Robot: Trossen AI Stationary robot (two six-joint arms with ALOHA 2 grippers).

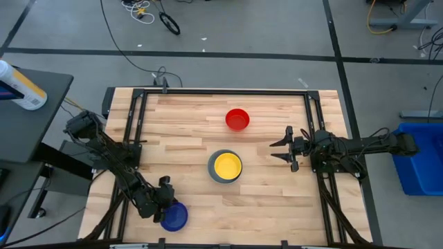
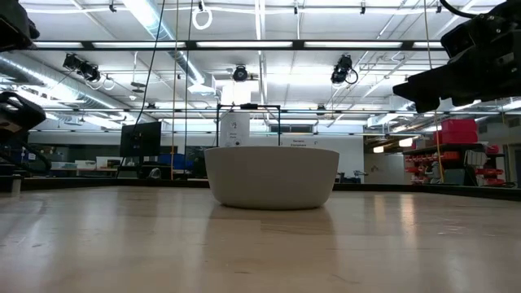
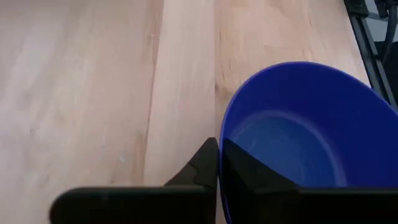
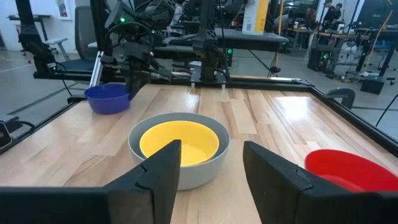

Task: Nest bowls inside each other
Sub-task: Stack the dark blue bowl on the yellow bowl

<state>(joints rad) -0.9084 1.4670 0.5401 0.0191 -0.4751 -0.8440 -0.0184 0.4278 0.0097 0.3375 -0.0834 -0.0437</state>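
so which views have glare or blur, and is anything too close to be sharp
Low view: ceiling lights glare, leaving the grey bowl backlit and the near table soft. Left wrist view: the dark blue bowl sits so close that its rim and the fingers blur. Right wrist view: a bright sheen runs along the tabletop near the red bowl. High view: even light, no glare.

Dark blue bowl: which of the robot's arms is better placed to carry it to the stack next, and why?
Left. The left end effector is already shut on the rim of the dark blue bowl at the table's near-left corner. The right end effector hangs open, empty, beside the grey bowl holding the yellow bowl.
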